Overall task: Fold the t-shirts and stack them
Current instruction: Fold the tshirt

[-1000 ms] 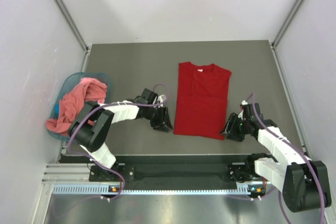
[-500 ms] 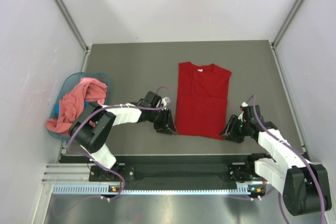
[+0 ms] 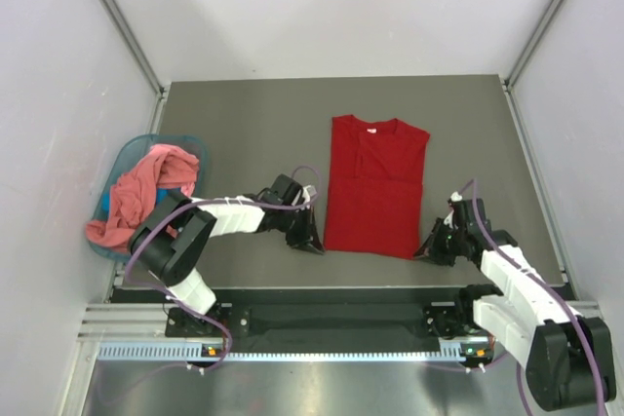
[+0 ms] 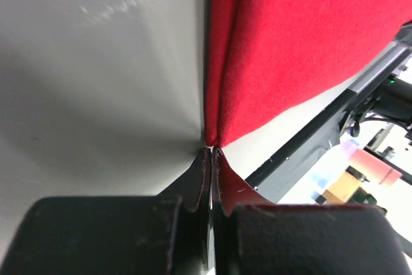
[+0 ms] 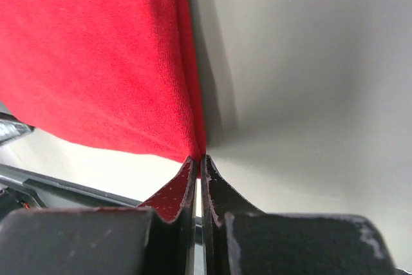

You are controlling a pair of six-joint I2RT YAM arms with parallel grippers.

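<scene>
The red shirt [image 3: 375,187] lies flat on the tabletop [image 3: 244,124], right of centre, collar away from the arms and hem already folded up to mid-shirt, its sides already turned in to a narrow oblong. The left claw [image 3: 314,245] is down at the near left folded corner and the right claw [image 3: 425,250] at the near right one. In both wrist views the jaws are pressed together with the very tip of a red corner caught between them, so each claw holds the shirt by a thin bite only. The pink shirt [image 3: 146,192] is heaped in the basket [image 3: 122,158] at the left edge, unfolded. The step in hand appears to be straightening the near folded edge. Risks noted: so little cloth sits in either pinch that a corner may slip out on pulling, leaving the fold skewed. The edges show more than one layer at each corner; if a claw has caught only the upper layer, the turned-in side may fall open. Unequal lift or travel between the two arms would drag the shirt across the tabletop or twist it.
</scene>
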